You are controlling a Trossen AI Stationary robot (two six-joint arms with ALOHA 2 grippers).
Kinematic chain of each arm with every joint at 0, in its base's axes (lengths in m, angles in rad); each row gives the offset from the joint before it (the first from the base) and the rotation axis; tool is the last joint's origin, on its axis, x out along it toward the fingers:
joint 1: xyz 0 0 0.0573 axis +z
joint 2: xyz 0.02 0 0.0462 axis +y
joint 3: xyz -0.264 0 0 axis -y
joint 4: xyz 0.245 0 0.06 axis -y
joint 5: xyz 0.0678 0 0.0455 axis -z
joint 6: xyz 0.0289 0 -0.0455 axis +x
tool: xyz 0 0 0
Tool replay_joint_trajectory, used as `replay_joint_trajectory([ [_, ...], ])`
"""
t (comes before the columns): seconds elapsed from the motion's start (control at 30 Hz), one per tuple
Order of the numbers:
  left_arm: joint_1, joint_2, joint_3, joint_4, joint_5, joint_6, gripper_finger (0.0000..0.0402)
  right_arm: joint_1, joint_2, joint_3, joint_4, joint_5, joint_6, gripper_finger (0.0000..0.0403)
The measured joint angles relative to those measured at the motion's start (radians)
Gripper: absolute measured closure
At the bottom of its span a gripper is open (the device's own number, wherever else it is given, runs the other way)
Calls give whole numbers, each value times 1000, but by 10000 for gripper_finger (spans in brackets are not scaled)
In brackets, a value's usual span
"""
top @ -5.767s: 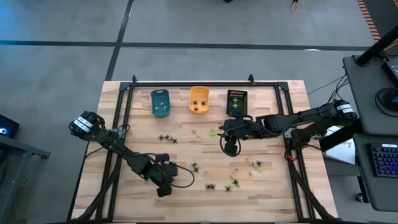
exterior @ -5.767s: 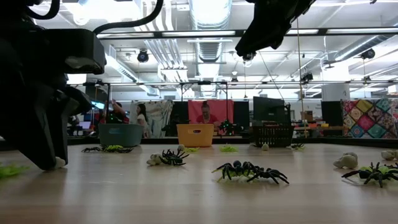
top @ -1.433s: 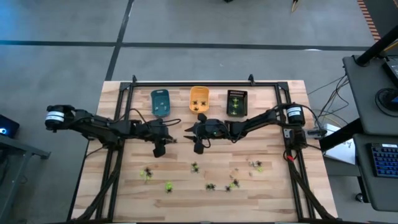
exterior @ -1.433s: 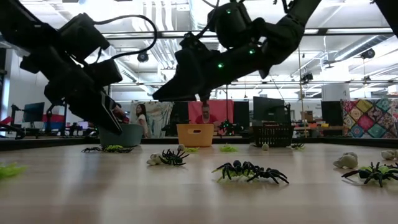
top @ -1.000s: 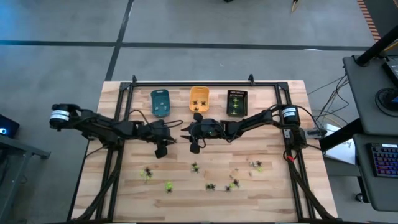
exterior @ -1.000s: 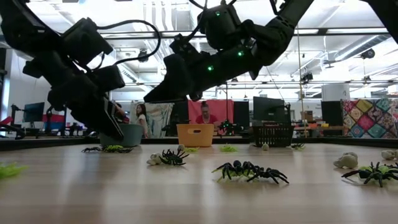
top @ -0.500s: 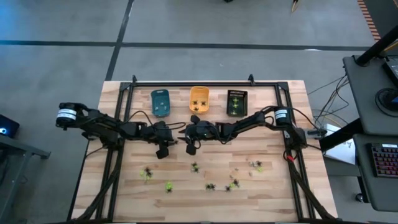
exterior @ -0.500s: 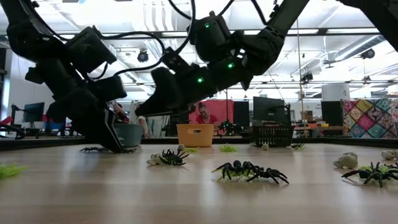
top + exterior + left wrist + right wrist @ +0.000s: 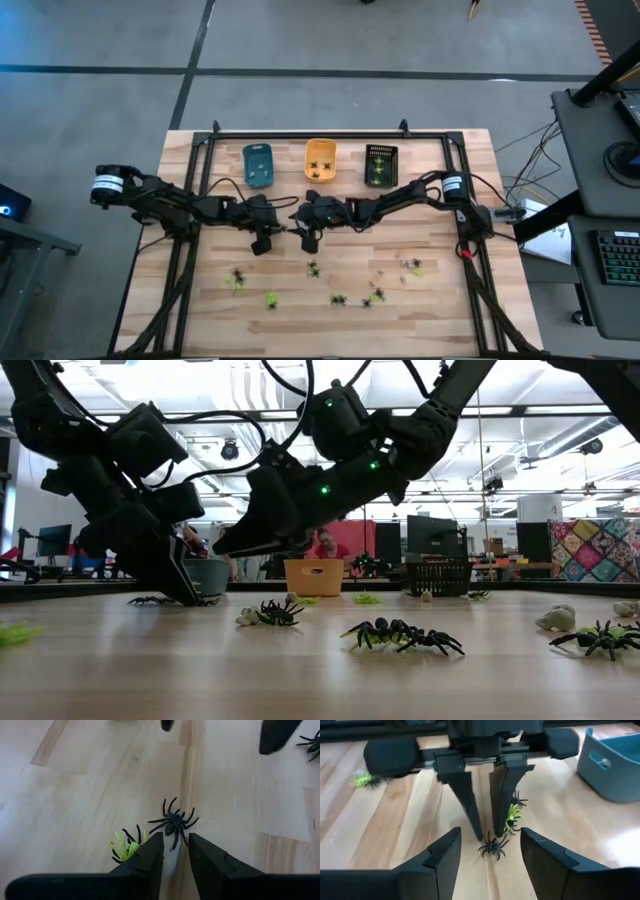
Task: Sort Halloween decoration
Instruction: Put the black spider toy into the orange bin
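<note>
Wooden planks make up the desk [image 9: 440, 300], with three trays in a row at the far edge: a blue tray [image 9: 257, 164], an orange tray [image 9: 320, 160] and a black tray [image 9: 380, 165]. Little toy spiders lie about on the wood, most of them near the front.

Both arms meet in the middle. The left pincer [image 9: 175, 851] points down at a black spider [image 9: 173, 822], with its fingers a small way apart and nothing between them. The spider sits right at the tips. A green spider [image 9: 127, 847] lies just beside one finger. The right pincer [image 9: 490, 851] comes at the same black spider from the other side. Its fingers stand wide and hold nothing.

Two pincers on one spider is too many, I think. One should back off so they do not bump. The left one looks best placed. It should go straight down, get a finger on each side of the body, and squeeze slowly. It should take care not to catch the green one too.

Room is tight in the middle, where the two pincers nearly touch. There is open wood between here and the trays, so lifting up first and then moving toward the trays looks safe.
</note>
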Motion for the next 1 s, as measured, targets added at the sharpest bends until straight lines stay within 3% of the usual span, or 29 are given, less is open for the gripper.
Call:
replay_joint_trajectory([
  [0.43, 0, 5, -1, 14, 0, 0, 324, 0, 1, 0, 1, 6, -38, 204],
  [0.63, 1, 5, -1, 14, 0, 1, 324, 1, 82, 35, 14, 6, -28, 204],
  [1.0, 0, 4, -5, 20, -16, -1, 324, -1, 111, 109, -89, 6, -14, 204],
])
